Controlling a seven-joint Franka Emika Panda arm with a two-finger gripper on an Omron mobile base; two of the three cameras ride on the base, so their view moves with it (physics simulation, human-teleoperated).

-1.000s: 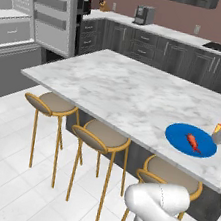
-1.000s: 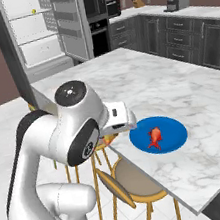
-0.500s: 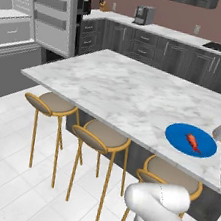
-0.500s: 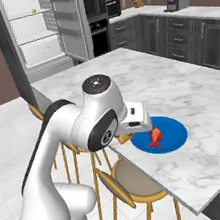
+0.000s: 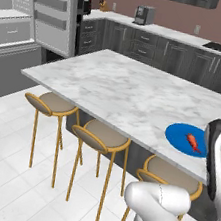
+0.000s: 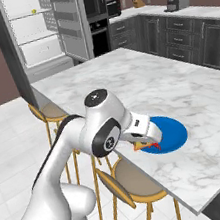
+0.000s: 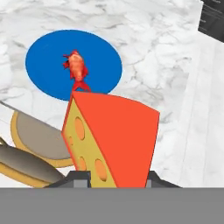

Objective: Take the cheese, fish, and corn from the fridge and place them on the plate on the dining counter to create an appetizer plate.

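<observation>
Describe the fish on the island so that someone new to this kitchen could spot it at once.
Find the large marble dining counter with the yellow-framed stools along its near side. Close to that edge lies a round blue plate, and the fish rests on it. It is small, slender and red-orange, the only food on the plate; the cheese, an orange wedge with holes, is gripped in the end effector.

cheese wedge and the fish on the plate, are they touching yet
Apart. The hand view shows the cheese clamped in the gripper, held above the counter's edge, while the fish lies flat on the blue plate further on.
</observation>
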